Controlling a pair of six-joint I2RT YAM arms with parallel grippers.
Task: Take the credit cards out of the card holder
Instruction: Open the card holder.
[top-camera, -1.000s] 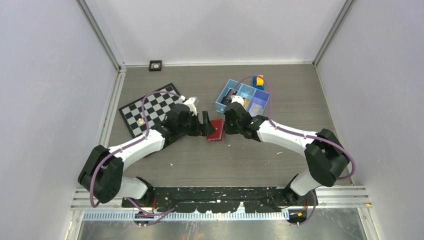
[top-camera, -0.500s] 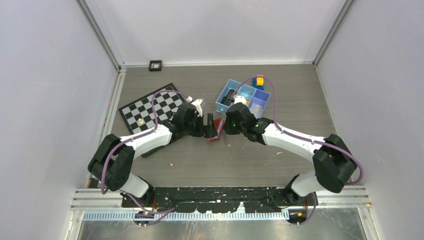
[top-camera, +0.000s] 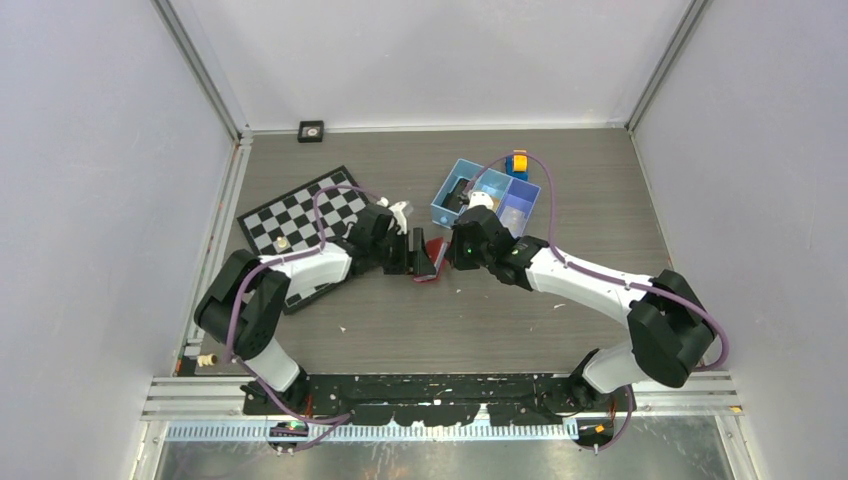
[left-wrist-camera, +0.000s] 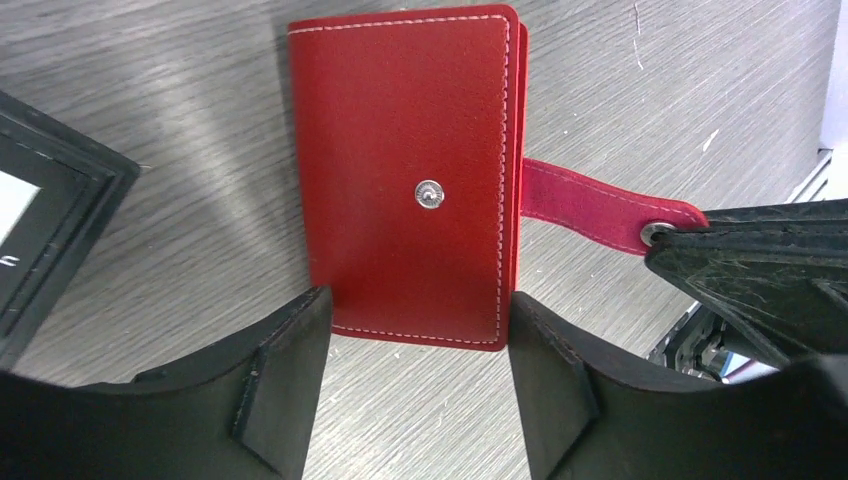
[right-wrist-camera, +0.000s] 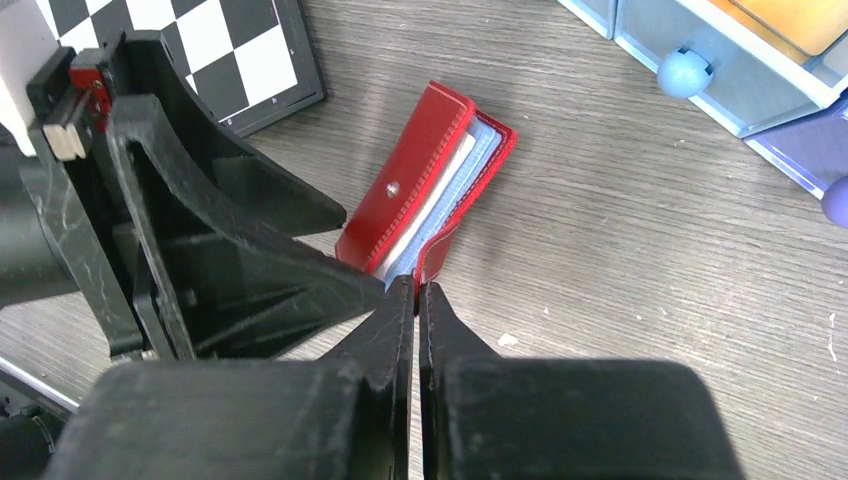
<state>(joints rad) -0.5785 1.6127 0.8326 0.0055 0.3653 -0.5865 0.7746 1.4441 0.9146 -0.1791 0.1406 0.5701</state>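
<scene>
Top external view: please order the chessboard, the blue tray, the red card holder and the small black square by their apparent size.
1. Chessboard, though partly covered.
2. Blue tray.
3. Red card holder and small black square: nearly alike; the holder is tilted and partly hidden, so unranked.

A robotics lab cell: white panel walls (top-camera: 430, 60) in aluminium framing (top-camera: 205, 75) enclose a counter (top-camera: 450, 320) (grey wood-grain) with robot arms (top-camera: 585, 282) bolted on.

Top camera looks down; 2 close wrist cameras share the card holder (left-wrist-camera: 405, 170)
</scene>
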